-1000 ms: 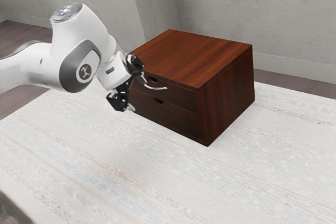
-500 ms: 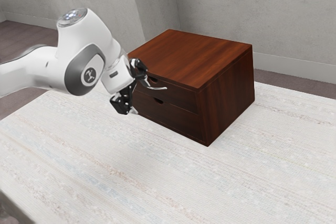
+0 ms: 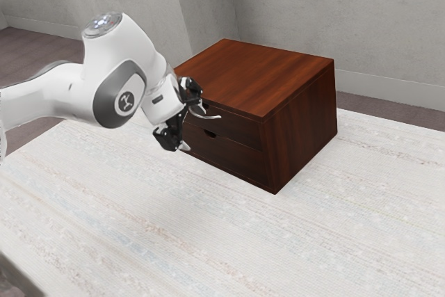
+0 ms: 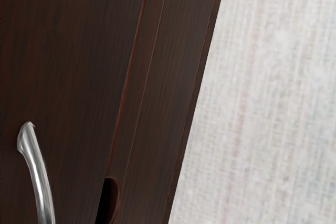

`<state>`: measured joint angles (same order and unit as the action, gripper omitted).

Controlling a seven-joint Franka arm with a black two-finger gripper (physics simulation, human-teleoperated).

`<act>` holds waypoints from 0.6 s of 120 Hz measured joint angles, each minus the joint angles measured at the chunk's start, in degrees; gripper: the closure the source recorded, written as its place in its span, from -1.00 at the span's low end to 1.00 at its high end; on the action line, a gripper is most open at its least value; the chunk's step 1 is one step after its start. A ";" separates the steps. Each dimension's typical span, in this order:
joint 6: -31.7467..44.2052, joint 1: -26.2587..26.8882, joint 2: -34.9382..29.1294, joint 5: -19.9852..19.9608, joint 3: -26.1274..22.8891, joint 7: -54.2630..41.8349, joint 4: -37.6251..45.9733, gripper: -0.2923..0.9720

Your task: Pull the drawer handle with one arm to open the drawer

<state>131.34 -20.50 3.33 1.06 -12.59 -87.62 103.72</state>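
While the gripper (image 3: 186, 119) is positioned at the front face of the cabinet (image 3: 264, 74), its fingers are spread apart and grasp nothing. The drawer handle (image 3: 207, 114), a curved silver bar, is mounted on the upper drawer (image 3: 233, 126), which appears closed and flush. The bar's near end lies just beside the fingers. Risk: if the fingers close past the bar's end, they will probably slip off under load. A pull misaligned with the drawer's travel may bind it or drag the cabinet across the table (image 3: 208, 241).
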 joint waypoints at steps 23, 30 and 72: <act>0.45 0.06 0.38 0.11 0.02 0.00 -0.16 -0.54; 0.53 -0.10 0.47 0.13 0.02 0.01 -0.16 -0.54; 1.00 -0.27 2.05 0.19 0.18 0.10 -1.79 -0.55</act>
<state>132.34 -20.77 5.38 1.25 -12.41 -87.52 101.93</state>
